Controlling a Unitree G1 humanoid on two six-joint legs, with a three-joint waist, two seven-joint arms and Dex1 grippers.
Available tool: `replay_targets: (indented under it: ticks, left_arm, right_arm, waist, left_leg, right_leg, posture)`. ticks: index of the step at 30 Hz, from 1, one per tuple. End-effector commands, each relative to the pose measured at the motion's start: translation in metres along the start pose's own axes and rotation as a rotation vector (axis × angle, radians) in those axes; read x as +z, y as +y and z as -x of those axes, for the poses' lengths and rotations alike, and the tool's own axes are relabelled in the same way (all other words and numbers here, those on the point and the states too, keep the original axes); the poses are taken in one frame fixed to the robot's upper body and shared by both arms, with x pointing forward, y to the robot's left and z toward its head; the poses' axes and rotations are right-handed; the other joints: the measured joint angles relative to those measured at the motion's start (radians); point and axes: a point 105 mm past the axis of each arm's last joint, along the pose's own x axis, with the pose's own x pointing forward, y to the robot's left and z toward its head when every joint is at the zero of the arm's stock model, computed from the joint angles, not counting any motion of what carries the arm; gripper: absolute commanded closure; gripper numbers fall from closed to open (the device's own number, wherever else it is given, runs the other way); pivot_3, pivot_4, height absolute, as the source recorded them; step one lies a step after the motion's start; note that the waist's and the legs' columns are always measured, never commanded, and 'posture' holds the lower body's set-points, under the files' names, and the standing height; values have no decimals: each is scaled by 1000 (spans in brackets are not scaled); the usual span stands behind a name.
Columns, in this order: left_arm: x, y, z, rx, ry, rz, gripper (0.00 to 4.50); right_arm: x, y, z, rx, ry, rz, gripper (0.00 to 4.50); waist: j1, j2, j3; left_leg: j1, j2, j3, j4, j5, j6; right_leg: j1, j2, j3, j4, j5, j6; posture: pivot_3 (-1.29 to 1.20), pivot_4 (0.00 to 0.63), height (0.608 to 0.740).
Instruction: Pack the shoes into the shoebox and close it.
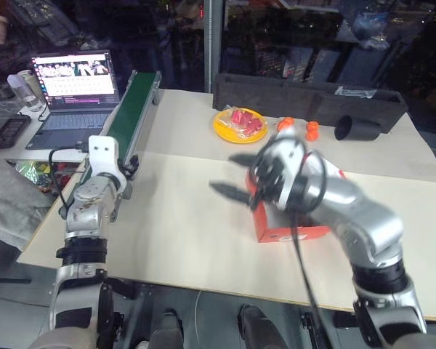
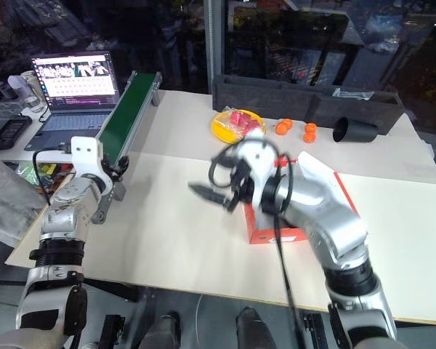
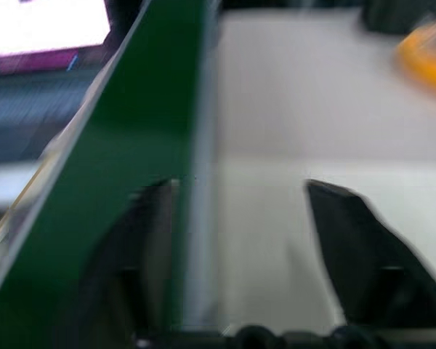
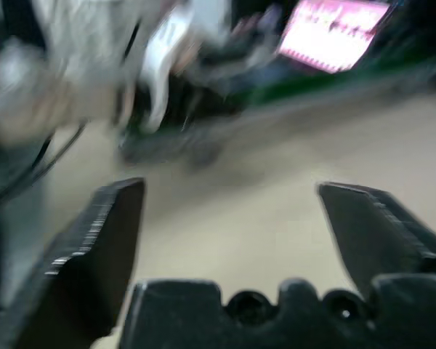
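Table [image 1: 182,233], a wide beige top, carries everything. Along its far edge lies a long black tray [image 1: 291,94], and at the far left corner a green conveyor belt [image 1: 131,109] slants toward the near left edge, with a laptop [image 1: 73,94] on a lower surface beyond it.

Right arm [image 1: 363,225] bends in from the near right edge, forearm angled across the middle of the table, wrist turned so its claw [image 1: 232,176] points roughly level toward the left. Its two black fingers [image 4: 109,240] stand wide apart with nothing between them.

Left arm [image 1: 83,218] rises at the near left edge, its wrist reaching forward beside the belt. The left claw [image 3: 240,240] is also spread wide and empty, one finger just beside the belt's green edge.

Shoebox [image 1: 294,231], orange-red, sits right of the table's middle, mostly behind the right arm; whether it is closed cannot be told, and the shoes cannot be made out.

Toward the far edge sit a yellow plate [image 1: 229,131] of red pieces, two small orange items [image 2: 296,129] and a black cup [image 1: 356,129] lying on its side.
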Motion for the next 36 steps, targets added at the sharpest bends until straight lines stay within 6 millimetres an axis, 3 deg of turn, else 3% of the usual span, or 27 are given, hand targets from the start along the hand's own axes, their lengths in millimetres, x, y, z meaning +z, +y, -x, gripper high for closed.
replay_targets:
  ticks: [1, 7, 13, 25, 36]
  left_arm:
    - [9, 8, 0, -9, -7, -36, 46]
    - [6, 8, -1, -29, 29, -45, 46]
    - [4, 13, -3, -14, 76, -58, 46]
    - [1, 10, -5, -31, 96, -88, 46]
    - [11, 18, -9, 17, 63, -92, 46]
  right_arm:
    - [-3, 7, -8, 32, -15, 91, 0]
    - [-6, 15, -18, 68, -20, 129, 0]
    - [0, 1, -25, -37, -79, 38, 0]
    - [-4, -7, -28, -123, -75, -43, 0]
    - [-9, -12, -22, -183, -63, -65, 0]
  waist:
    - [4, 0, 0]
    - [7, -1, 0]
    - [7, -1, 0]
    - [8, -1, -1]
    - [8, -1, -1]
  left_leg:
    - [0, 0, 0, 0, 2, 0]
    - [1, 0, 0, -1, 4, 0]
    - [1, 0, 0, -3, 3, 0]
    - [1, 0, 0, -3, 4, 0]
    - [0, 0, 0, -2, 4, 0]
  right_leg:
    - [0, 0, 0, 0, 1, -1]
    - [0, 0, 0, 0, 1, -4]
    - [0, 0, -1, 0, 1, -1]
    - [0, 0, -1, 1, 1, -1]
    - [0, 0, -1, 1, 1, -1]
  posture:
    - [0, 150, 740]
    - [0, 150, 740]
    - [0, 150, 740]
    - [0, 150, 740]
    - [0, 150, 740]
